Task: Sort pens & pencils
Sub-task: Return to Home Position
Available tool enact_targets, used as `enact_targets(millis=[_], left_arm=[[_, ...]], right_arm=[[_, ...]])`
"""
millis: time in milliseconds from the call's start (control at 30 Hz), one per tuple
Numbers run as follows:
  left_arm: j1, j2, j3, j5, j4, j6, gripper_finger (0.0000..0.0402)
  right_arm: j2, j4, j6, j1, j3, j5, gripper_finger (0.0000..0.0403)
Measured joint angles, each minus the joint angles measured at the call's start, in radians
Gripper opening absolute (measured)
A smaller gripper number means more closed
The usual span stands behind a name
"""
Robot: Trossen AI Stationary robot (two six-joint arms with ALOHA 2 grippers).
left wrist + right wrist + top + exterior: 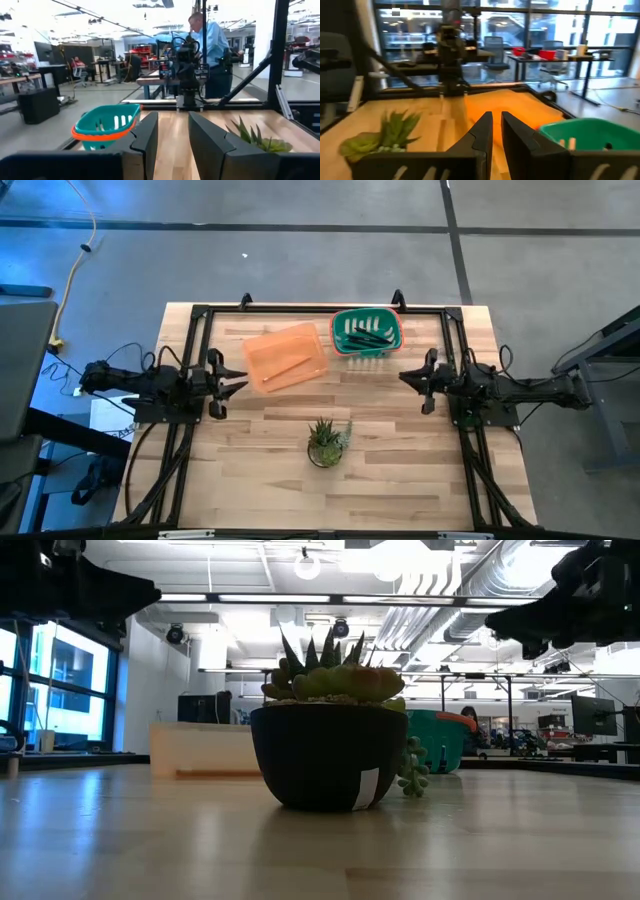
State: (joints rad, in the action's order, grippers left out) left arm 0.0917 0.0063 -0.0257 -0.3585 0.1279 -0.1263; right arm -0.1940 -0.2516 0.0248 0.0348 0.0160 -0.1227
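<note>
Pens (366, 336) and pencils (287, 366) are in neither gripper. The left gripper (240, 379) hovers empty over the left side of the tabletop (400, 465) and points inward. In the left wrist view its two fingers (147, 135) stand a narrow gap apart. The right gripper (403, 376) faces it from the right side. It is also empty, and its fingers (482, 132) are parted by only a thin slit. The low view shows both arms held well above the wood.

Between the two grippers, nearer the front edge, stands a potted succulent (327, 442) in a dark round pot. Toward the far edge, near the right gripper, sits the green basket (366, 311). The pens lie inside it as a loose bunch of dark sticks.

Just beside the basket, on its left in the high view, lies an orange tray (265, 350) turned at a slight angle. The pencils show on it only as faint pale streaks close to the tray's own colour, so their number cannot be told.

Beyond the table, the left wrist view shows a person in a light blue shirt (212, 42) standing behind the right arm.
</note>
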Motion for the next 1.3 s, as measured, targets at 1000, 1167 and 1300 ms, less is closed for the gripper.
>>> enact_targets(millis=[1000,1167,1300], left_arm=[[0.000,0.000,0.017,0.033,-0.067,0.053,0.0095],[0.000,0.000,0.017,0.033,-0.067,0.056,0.0095],[0.000,0.000,0.017,0.033,-0.067,0.056,0.0095]], right_arm=[[-0.002,0.249,0.085,0.011,0.001,0.069,0.0032],[-0.002,0.249,0.087,0.011,0.001,0.068,0.0032],[-0.002,0.249,0.068,0.011,0.001,0.068,0.0032]])
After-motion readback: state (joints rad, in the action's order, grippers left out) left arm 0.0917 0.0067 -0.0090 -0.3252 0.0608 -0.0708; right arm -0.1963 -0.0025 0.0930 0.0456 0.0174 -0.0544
